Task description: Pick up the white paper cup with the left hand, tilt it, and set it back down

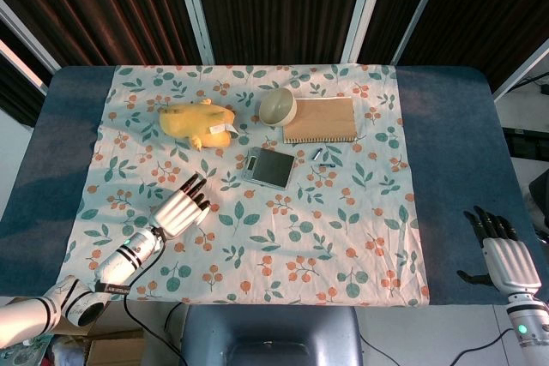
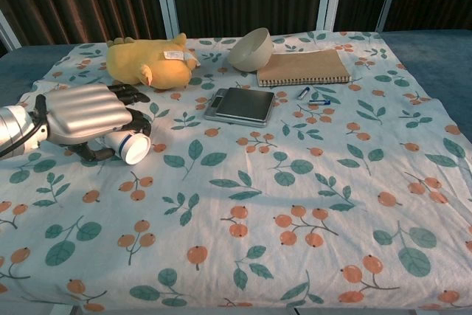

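The white paper cup (image 2: 130, 147) lies on its side on the floral cloth at the left, its closed base facing the chest camera. My left hand (image 2: 82, 113) covers it from above, with the fingers (image 2: 138, 119) curled down over the cup's side and the thumb (image 2: 90, 155) under it. In the head view the left hand (image 1: 177, 210) hides nearly all of the cup. My right hand (image 1: 503, 256) hangs over the table's front right corner, fingers apart and holding nothing.
A yellow plush toy (image 2: 144, 60) lies behind the left hand. Further right are a pale bowl (image 2: 250, 48), a brown notebook (image 2: 303, 68), a small grey scale (image 2: 241, 104) and two little blue-white items (image 2: 311, 97).
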